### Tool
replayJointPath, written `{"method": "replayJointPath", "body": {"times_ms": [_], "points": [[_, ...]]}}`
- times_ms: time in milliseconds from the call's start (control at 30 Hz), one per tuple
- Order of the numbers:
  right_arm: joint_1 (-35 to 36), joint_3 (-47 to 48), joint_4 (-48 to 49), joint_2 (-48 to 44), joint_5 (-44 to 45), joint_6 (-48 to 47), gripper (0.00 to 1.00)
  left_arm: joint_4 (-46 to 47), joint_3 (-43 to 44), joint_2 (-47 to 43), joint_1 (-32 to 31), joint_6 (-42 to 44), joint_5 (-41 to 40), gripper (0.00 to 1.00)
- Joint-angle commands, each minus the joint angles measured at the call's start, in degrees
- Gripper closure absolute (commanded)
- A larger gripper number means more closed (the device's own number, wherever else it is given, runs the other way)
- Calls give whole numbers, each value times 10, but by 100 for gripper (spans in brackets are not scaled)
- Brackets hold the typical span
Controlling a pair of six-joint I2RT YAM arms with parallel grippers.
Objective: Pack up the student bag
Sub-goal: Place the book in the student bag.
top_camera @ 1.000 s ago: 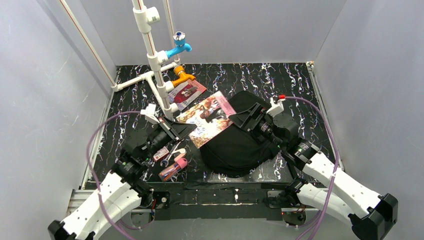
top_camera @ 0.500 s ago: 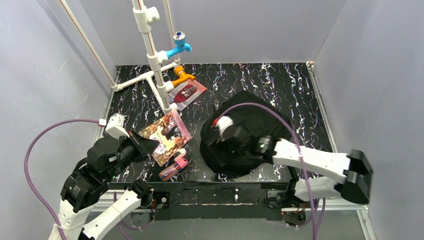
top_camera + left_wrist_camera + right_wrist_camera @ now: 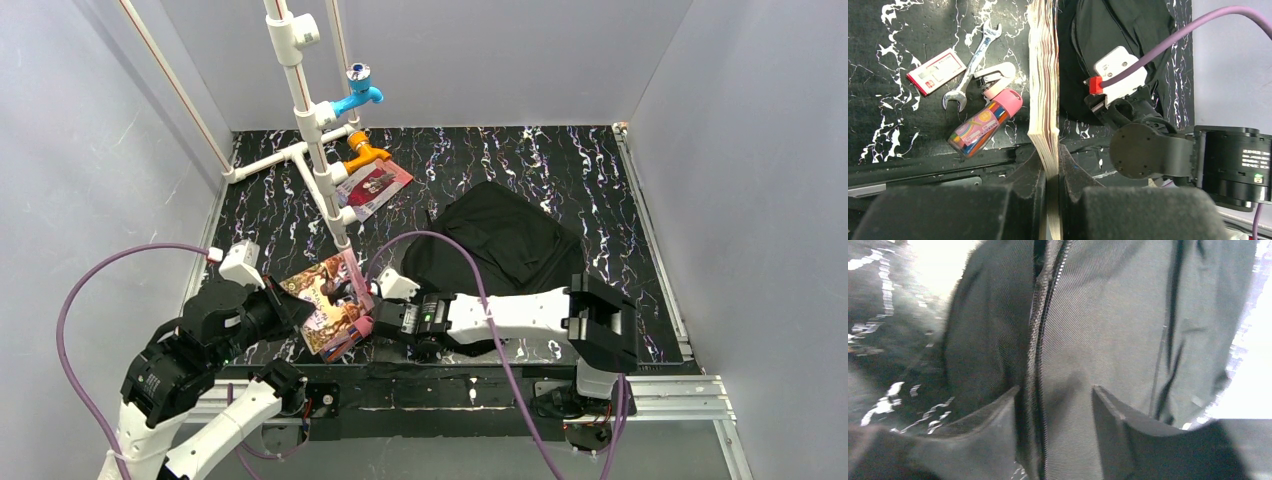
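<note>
Your left claw [image 3: 1050,165], at the near left corner of the tabletop [image 3: 600,170], is clamped tight on the lower edge of a thick paperback book [image 3: 328,287], holding it on edge above the clutter. Keep that pinch firm and the book upright while the bag is opened; it looks too floppy to survive a slack grip.

Just past it, along the near edge, your right claw [image 3: 1055,405] sits low against the student bag [image 3: 505,245], its jaws partly parted and straddling the zipper [image 3: 1040,340]. Whether they already pinch fabric I cannot tell. Take the cloth beside the zipper teeth rather than the teeth themselves, then lift to gape the mouth toward the book.

The bag lies slumped right of centre, reaching toward the far edge. Near the book lie a pink-capped pen case [image 3: 984,122], a wrench [image 3: 972,62] and a small red-and-white card [image 3: 936,71].
</note>
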Motion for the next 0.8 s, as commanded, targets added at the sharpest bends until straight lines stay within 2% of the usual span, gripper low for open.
{"method": "replayJointPath", "body": {"times_ms": [0, 100, 133, 167, 233, 267, 367, 533, 633, 767], "points": [[3, 17, -31, 3, 98, 14, 50, 16, -10, 8, 0, 10, 15, 100], [3, -3, 7, 10, 93, 4, 49, 31, -30, 7, 0, 4, 27, 100], [3, -5, 10, 14, 98, 6, 53, 38, -39, 7, 0, 2, 34, 100], [3, -5, 10, 16, 103, 9, 63, 46, -48, 7, 0, -1, 43, 100], [3, -5, 11, 7, 115, 18, 90, 61, -65, 7, 0, -14, 63, 100], [4, -7, 15, -6, 118, 19, 99, 72, -72, 9, 0, -22, 81, 100], [3, -15, 60, -69, 96, 0, 99, 110, -93, 10, 0, -46, 131, 100], [-20, -25, 174, -194, -34, -31, 99, 186, -136, 10, 0, -91, 194, 100], [-45, -2, 182, -216, -80, -7, 99, 222, -153, 13, 0, -112, 212, 100], [-51, 20, 174, -227, -78, 3, 99, 286, -185, 25, 0, -150, 241, 100]]}}
